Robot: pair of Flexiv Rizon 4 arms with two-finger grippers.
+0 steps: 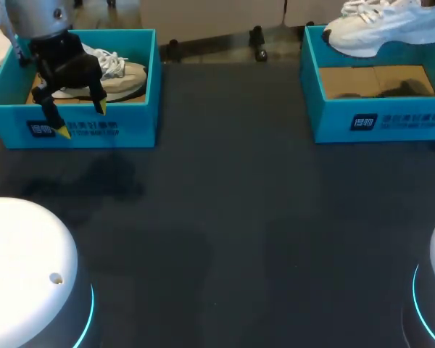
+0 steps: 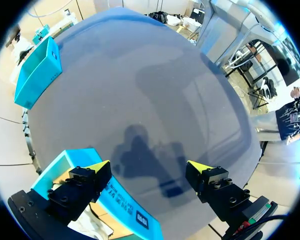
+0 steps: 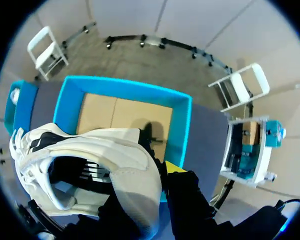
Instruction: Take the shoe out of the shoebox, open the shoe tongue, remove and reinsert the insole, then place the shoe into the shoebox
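White shoe (image 1: 388,25) hangs at the upper right of the head view, lifted above the brown floor of the right shoebox (image 1: 380,122). In the right wrist view I see my right gripper (image 3: 162,175) clamped on its heel collar, with one yellow tip showing outside the heel and the other finger hidden by the shoe. At the upper left, my left gripper (image 1: 81,119) hovers with its fingers spread wide and empty over the front wall of the left shoebox (image 1: 134,130), where a beige shoe (image 1: 127,76) lies just behind the fingers.
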